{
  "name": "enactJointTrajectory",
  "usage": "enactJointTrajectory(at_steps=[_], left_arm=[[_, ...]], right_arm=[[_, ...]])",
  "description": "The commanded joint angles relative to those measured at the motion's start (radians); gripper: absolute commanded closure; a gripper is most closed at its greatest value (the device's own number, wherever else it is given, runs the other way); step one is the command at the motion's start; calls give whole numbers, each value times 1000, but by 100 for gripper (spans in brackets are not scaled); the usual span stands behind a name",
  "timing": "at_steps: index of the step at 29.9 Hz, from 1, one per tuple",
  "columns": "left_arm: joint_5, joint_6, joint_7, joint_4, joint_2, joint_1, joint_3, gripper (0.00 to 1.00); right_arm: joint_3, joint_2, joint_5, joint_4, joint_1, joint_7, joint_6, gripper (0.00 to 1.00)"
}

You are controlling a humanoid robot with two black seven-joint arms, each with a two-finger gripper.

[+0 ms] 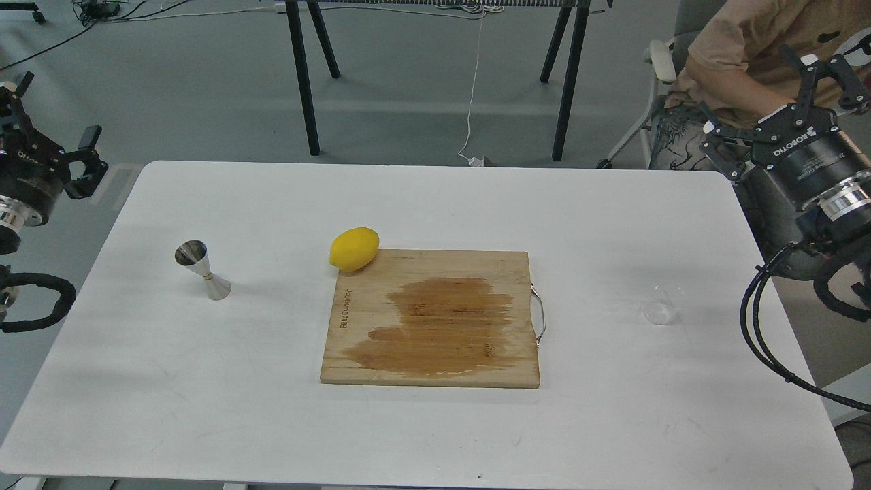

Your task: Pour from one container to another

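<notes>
Colourless, fragile, slippery tiny glass cup (660,312) wants gripping around its wall; both grippers, left (60,160) and right (782,116), fingers spread, empty.

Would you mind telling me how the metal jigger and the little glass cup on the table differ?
The jigger is shiny, opaque steel, easy to spot; the glass cup is colourless and nearly vanishes against the white table. The jigger is hourglass-shaped with a narrow waist; the cup looks plain and low. The jigger stands left of the cutting board, the cup right of it. Both stand upright on the table, untouched by either hand.
</notes>
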Motion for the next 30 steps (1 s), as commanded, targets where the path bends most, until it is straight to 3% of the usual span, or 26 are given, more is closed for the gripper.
enactJointTrajectory(at_steps=[1,13,19,23,24,27,30], left_arm=[[0,0,0,-10,-1,2,-2,0],[69,0,0,17,14,-27,-34,0],[502,0,0,-18,60,-139,-37,0],[892,0,0,-206,103,-155,-34,0],[979,57,0,-272,124,-149,-31,0],[1162,331,0,-433,172,-95,-14,0],[1329,656,0,-545,222,20,-9,0]], right_arm=[[0,1,0,0,0,0,0,1],[-1,-2,0,3,-3,0,0,1],[3,-1,0,6,-3,2,0,1],[3,1,0,8,-4,2,0,1],[3,1,0,8,-7,3,0,1],[3,1,0,6,-12,3,0,1],[3,-4,0,3,-12,3,0,1]])
